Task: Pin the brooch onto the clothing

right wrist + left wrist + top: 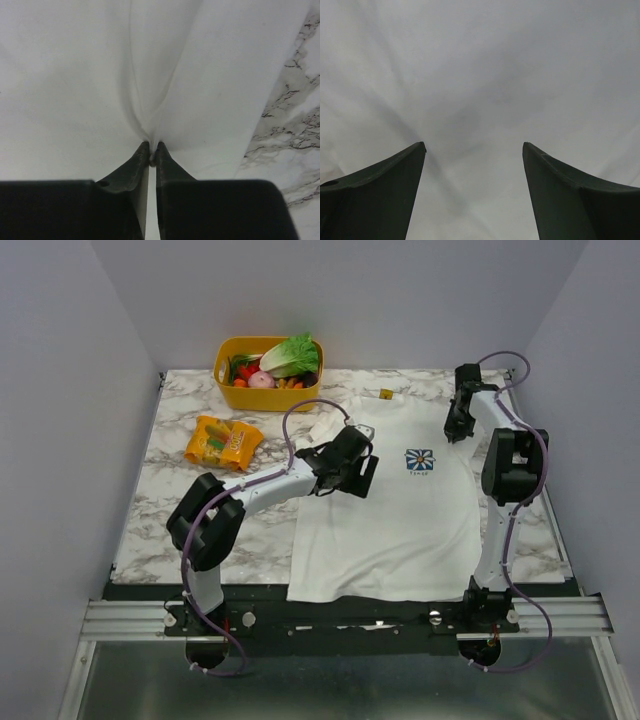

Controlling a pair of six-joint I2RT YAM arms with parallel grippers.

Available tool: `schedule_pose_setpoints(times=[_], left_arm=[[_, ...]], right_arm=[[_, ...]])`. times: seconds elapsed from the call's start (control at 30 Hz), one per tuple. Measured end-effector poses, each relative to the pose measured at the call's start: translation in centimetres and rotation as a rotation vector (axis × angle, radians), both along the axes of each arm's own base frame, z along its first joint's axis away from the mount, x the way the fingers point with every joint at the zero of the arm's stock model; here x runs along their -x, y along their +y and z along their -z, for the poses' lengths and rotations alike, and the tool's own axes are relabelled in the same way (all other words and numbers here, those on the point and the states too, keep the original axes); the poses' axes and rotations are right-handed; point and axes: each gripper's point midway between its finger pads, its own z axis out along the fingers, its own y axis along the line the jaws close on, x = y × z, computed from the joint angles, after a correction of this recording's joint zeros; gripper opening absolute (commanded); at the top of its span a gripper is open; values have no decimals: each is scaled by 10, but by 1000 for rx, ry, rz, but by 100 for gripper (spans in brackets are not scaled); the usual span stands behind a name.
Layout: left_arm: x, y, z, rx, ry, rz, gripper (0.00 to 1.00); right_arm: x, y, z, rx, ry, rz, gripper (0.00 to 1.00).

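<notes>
Marble bench [150, 510], plain grey walls [350, 290] on 3 sides. White T-shirt [400, 530] lies flat centre-right, collar twd far edge. L tool [474, 145] over its L-side shoulder, fingers spread wide. R tool [151, 147] pressed together, pinching a fabric fold nr R-side sleeve. Yellow basket [225, 390] w/ veg at far edge; orange snack packet [224, 442] left of shirt, apart.

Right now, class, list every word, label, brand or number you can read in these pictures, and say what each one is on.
Nothing can be read.
On the T-shirt: tiny marks under the blue chest print, too small to read.
On the snack packet: printing too blurred to read.
On the yellow collar tag: too small to tell.
</notes>
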Motion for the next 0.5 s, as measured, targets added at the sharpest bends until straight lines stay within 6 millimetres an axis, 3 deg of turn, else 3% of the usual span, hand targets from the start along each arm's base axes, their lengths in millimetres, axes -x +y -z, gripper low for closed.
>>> schedule_pose_setpoints(times=[0.3, 0.5], left_arm=[[0, 1, 2, 0, 0, 0, 86], [0, 0, 3, -1, 1, 0, 86]], right_arm=[[3, -10, -6, -32, -9, 37, 2], [18, -24, -47, -32, -86, 80, 9]])
